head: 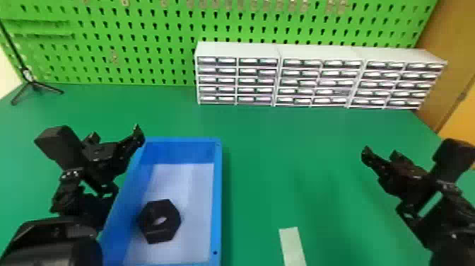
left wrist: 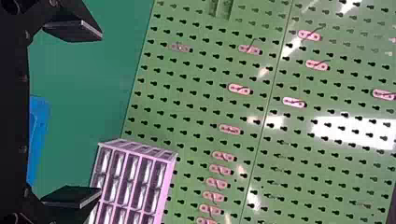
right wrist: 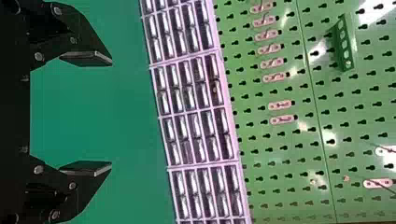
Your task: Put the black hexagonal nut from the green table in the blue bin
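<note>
See black nut [head: 157, 210] in blue bin [head: 216, 198], likely stiff, light, best pinched across opposite sides, plus left gripper [left wrist: 100, 113] and right gripper [right wrist: 110, 113], wide-set and empty.

The nut [head: 148, 215] lies in the bin [head: 217, 184], drawers [head: 236, 80] behind, rightward

And here's the green table [head: 268, 148], with the blue bin [head: 218, 194] sitting down at eight o'clock! Round to ten, a black tripod [head: 32, 82]; three white drawer cabinets [head: 318, 53] line up around one, and there's a pale strip [head: 292, 247] at five.
</note>
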